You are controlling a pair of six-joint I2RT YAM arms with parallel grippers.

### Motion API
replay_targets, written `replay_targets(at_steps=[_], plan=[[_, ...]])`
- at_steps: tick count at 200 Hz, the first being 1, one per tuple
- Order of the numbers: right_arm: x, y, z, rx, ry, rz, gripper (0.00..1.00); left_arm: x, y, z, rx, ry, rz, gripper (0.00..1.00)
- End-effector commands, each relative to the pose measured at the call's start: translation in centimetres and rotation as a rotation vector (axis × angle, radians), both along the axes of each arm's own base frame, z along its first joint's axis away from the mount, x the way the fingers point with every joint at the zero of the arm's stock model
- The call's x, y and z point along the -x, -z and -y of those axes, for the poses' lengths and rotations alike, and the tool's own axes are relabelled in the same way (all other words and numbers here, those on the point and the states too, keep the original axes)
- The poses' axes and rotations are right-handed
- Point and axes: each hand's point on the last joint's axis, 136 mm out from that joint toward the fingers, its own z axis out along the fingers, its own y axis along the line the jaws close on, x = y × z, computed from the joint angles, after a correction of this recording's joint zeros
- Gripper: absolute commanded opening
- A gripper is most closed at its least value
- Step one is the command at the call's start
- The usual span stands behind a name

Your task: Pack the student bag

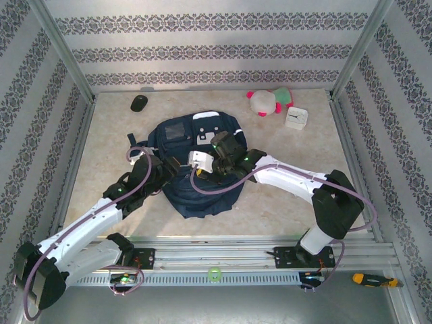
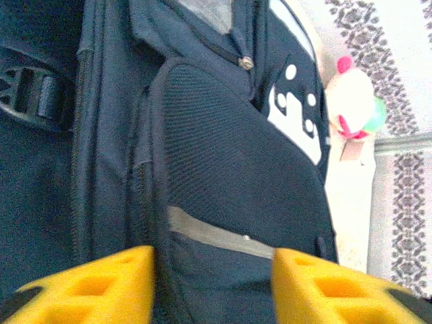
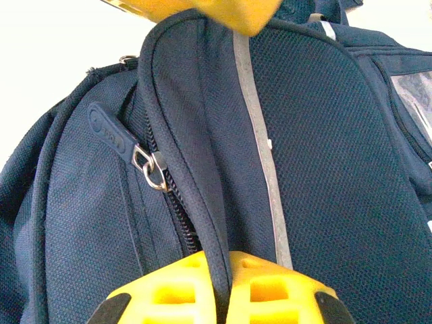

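Item: right gripper [image 3: 223, 273], two yellow honeycombed plastic fingers pressed together on a raised piped seam of the student bag [image 1: 202, 199], a large dark navy fabric backpack with grey-white reflective stripes. The bag lies flat in the middle of the pale marbled table [image 1: 283, 209], directly under both wrists. Beside the pinched seam: a closed zipper track, with a navy rubber zipper pull [image 3: 111, 131] hanging on a small metal ring [image 3: 152, 170], lying loose against the fabric, near the fingers but not touching them. Item: left gripper [image 2: 212, 280], yellow fingers standing apart, holding nothing, straddling a dark mesh side panel [image 2: 229, 155] crossed by a grey stripe. Further out, well apart from the bag at the far end of the table: a white, pink and green plush toy [image 1: 270, 101], a small white square clock [image 1: 295, 118] and a black computer mouse [image 1: 139, 102]. An orange-handled screwdriver [image 1: 368, 278] lies on the near rail. Assessment: the step appears to be opening the compartment, with nothing packed yet. To do it well, the pinch on the seam should serve as an anchor, firm and pulling slightly away from the zipper. The free gripper should close squarely on the rubber tab, not the ring, and draw along the line of the track so the teeth do not bind on bunched fabric.
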Motion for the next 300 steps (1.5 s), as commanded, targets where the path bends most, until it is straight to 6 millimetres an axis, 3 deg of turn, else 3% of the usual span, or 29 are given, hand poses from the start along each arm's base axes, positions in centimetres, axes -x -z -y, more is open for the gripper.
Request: replay_targets(at_steps=[1, 23, 54, 93, 161, 203, 229, 258, 300], plan=[[-0.3, -3.9, -0.9, -0.111, -0.015, 0.027, 0.0, 0.2, -2.3, 0.2, -0.158, 0.152, 0.115, 0.55], [-0.3, -4.7, -1.0, -0.153, -0.014, -0.018, 0.0, 0.8, -3.4, 0.7, -0.347, 0.324, 0.255, 0.54], [-0.4, -5.8, -1.2, -0.212, -0.02, -0.084, 0.0, 3.0, -4.5, 3.2, -0.506, 0.641, 0.517, 0.51], [-0.5, -6.2, -1.3, -0.228, -0.022, -0.096, 0.0, 4.4, -2.0, 4.1, -0.595, 0.822, 0.524, 0.52], [-0.2, -6.8, -1.6, -0.251, -0.036, -0.124, 0.0, 2.5, 0.5, 5.3, -0.529, 0.775, 0.453, 0.45], [-0.9, -7.3, -1.6, -0.273, 0.002, -0.16, 0.0, 2.2, 0.5, 5.6, -0.538, 0.77, 0.443, 0.45], [-2.6, -7.7, -0.9, -0.301, 0.095, -0.221, 0.0, 2.1, -0.8, 3.5, -0.522, 0.625, 0.436, 0.56], [-2.8, -8.4, -0.9, -0.345, 0.105, -0.315, 0.0, 2.8, -2.4, 1.8, -0.431, 0.502, 0.447, 0.68], [-2.4, -9.1, -1.2, -0.371, 0.088, -0.376, 0.0, 3.3, -2.0, 2.1, -0.32, 0.493, 0.369, 0.68]])
